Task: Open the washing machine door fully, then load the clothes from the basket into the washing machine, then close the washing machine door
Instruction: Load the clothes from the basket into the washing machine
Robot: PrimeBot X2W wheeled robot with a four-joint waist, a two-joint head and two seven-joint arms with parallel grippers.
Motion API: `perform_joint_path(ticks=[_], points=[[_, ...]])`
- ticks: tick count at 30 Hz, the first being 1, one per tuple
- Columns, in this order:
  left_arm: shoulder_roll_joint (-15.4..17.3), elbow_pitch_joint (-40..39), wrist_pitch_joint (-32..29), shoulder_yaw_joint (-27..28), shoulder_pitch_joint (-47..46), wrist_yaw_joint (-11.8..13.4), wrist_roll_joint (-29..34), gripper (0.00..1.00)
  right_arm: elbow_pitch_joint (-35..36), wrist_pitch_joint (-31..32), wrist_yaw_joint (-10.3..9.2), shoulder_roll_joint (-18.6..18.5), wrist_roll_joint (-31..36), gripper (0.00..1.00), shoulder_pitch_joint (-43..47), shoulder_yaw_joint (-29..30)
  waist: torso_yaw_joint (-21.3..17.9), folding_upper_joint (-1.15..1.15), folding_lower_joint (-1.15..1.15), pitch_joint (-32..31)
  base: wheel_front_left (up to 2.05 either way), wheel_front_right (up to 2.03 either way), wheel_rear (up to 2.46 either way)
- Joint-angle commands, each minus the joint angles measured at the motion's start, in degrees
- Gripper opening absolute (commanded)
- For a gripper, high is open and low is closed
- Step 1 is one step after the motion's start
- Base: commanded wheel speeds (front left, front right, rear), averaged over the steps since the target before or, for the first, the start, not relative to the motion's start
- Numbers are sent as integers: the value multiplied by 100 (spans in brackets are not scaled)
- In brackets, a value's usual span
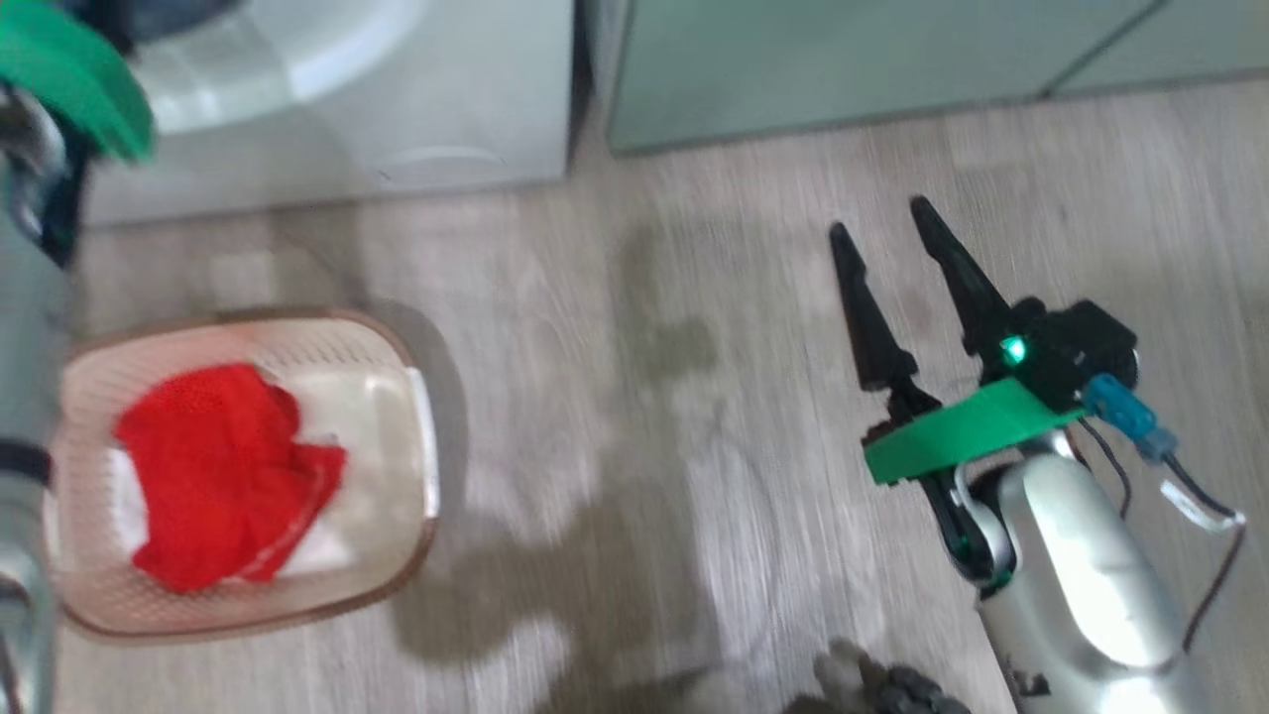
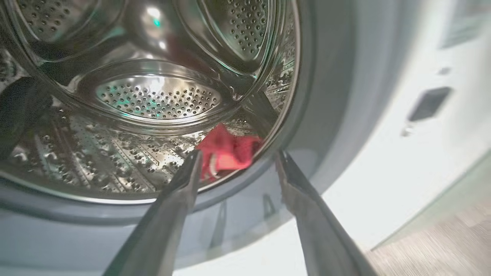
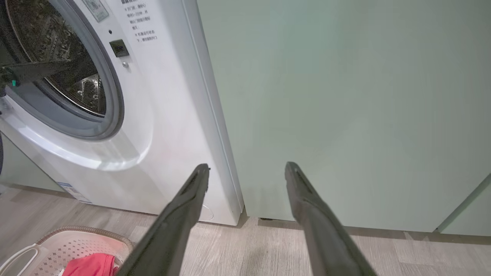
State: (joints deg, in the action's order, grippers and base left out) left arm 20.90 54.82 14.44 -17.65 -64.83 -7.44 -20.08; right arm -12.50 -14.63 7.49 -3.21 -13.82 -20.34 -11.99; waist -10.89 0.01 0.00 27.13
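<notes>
The white washing machine (image 3: 165, 126) stands with its grey-ringed mouth uncovered; its door is out of view. My left gripper (image 2: 238, 155) is open at the mouth's lower rim, nothing between its fingers. Just beyond its tips a red piece of the clothes (image 2: 226, 151) lies loose on the steel drum (image 2: 157, 99) floor. The cream basket (image 1: 397, 367) sits on the floor at the left, with more red clothes (image 1: 223, 471) inside it. My right gripper (image 1: 887, 233) hangs open and empty over the floor on the right, and in its wrist view its fingers (image 3: 191, 195) point at the cabinet.
Pale green cabinets (image 3: 345, 107) stand right of the washer. Wood-look floor (image 1: 644, 397) stretches between the basket and my right arm. My left forearm (image 1: 20, 397) runs up the left edge past the basket. The basket corner (image 3: 76, 245) sits close before the washer.
</notes>
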Motion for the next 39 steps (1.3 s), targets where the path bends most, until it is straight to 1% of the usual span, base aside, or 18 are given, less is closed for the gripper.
perform_joint_path(ticks=[1,4,8,13,14,15,22,25,30,34,39], points=[[201,-285,55,128,106,-4,-53,100,132,-37,0,34,58,100,159,-45,332,-1,0,-520,0,0,0],[91,-679,55,203,782,-4,-121,100,72,-37,0,34,137,100,341,58,481,-1,0,-893,0,0,0],[-87,-1234,55,341,1684,-3,-42,100,18,-37,0,29,237,100,586,144,651,-1,0,-1334,0,0,0],[-391,-2025,55,613,2767,132,139,100,38,-37,0,-7,253,100,840,223,810,-1,0,-1742,0,0,0],[-524,-2357,55,769,3200,205,199,100,49,-37,0,-17,250,100,932,253,854,-1,0,-1870,0,0,0],[-599,-2514,55,856,3421,243,225,100,53,-37,0,-19,248,100,981,267,874,-1,0,-1927,0,0,0],[-1209,-3381,55,1321,4743,405,502,100,37,-37,0,-56,224,100,1288,320,988,-1,0,-2329,0,0,0],[-1444,-3689,55,1537,5168,397,571,100,34,-37,0,-56,199,100,1376,320,1014,-1,0,-2471,0,0,0],[-1672,-4061,55,1792,5682,397,772,100,47,-37,0,-45,169,100,1491,300,1054,-1,0,-2592,0,0,0],[-1759,-4212,55,1808,5908,358,916,100,58,-37,0,-37,172,100,1550,316,1093,-1,0,-2629,0,0,0],[-1792,-4298,56,1832,5997,364,1049,100,60,-37,0,-27,170,100,1563,310,1107,-1,0,-2638,0,0,0]])
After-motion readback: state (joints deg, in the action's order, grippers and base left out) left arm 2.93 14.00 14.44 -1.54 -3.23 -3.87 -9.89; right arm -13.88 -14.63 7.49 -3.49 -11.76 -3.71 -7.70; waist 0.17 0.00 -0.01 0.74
